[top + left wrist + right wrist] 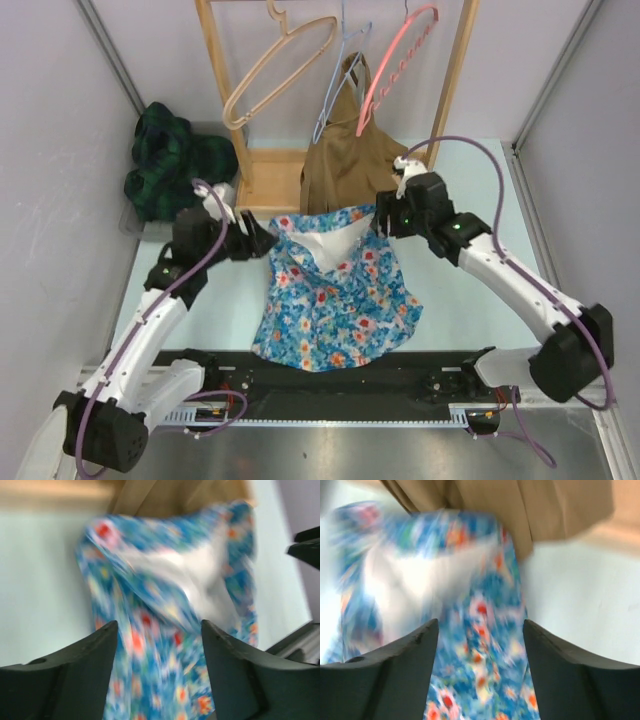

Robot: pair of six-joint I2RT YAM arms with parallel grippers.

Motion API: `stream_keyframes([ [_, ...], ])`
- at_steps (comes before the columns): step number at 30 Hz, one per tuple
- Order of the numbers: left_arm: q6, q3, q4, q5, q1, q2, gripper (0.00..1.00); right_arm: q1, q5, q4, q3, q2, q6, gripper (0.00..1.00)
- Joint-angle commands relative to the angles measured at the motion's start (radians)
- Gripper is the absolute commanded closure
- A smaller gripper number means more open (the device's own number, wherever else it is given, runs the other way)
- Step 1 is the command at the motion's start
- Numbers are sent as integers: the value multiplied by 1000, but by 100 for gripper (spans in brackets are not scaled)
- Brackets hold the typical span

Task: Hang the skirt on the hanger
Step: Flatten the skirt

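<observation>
Both grippers: the left gripper [262,240] and the right gripper [380,222] sit at the two ends of the waistband, one on each side.
Jaws: both wrist views show the jaws spread wide with the blurred fabric lying beyond and between them, so neither looks to be clamping cloth.
Floral skirt: the floral skirt [335,300] lies on the worktop [450,310] around the middle. Its hem points to the near edge and its waistband to the far edge, gaping so the white lining shows.
Hangers: a tan hanger [230,110] and a pink hanger [363,120] hang bare on the wooden rack [213,60] at the far edge.
Other clothes: a brown garment [340,165] hangs from the rack just behind the waistband, and a green plaid garment [170,160] is heaped at the far left corner.
Done: by my reading, only a hold on the waistband, which is just being let go.
Left: grasping the waistband again, lifting the skirt, bringing it to a free hanger and securing it there, which is nearly the whole task.
</observation>
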Motion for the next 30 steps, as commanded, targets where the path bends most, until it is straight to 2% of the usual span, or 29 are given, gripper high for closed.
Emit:
stream_keyframes([
  [1,25,-76,35,-253,-53,-111,25,-1,68,40,-6,5,72,25],
  [4,19,-127,36,-335,-54,-180,20,-2,94,48,3,-19,60,21],
  [8,6,-197,47,-286,-54,-220,19,-2,76,16,-17,-26,55,21],
  [12,-12,-278,100,-208,-67,-183,20,16,34,-20,-113,-1,94,25],
  [16,-9,-292,156,-244,-106,-96,20,51,42,25,-209,31,132,25],
  [21,-92,-217,21,-387,-137,59,20,71,77,8,-233,149,167,24],
  [27,-141,-229,-76,-441,-198,108,20,85,164,-73,-267,186,218,23],
  [30,-168,-242,-102,-423,-209,119,21,77,187,-101,-267,229,241,26],
])
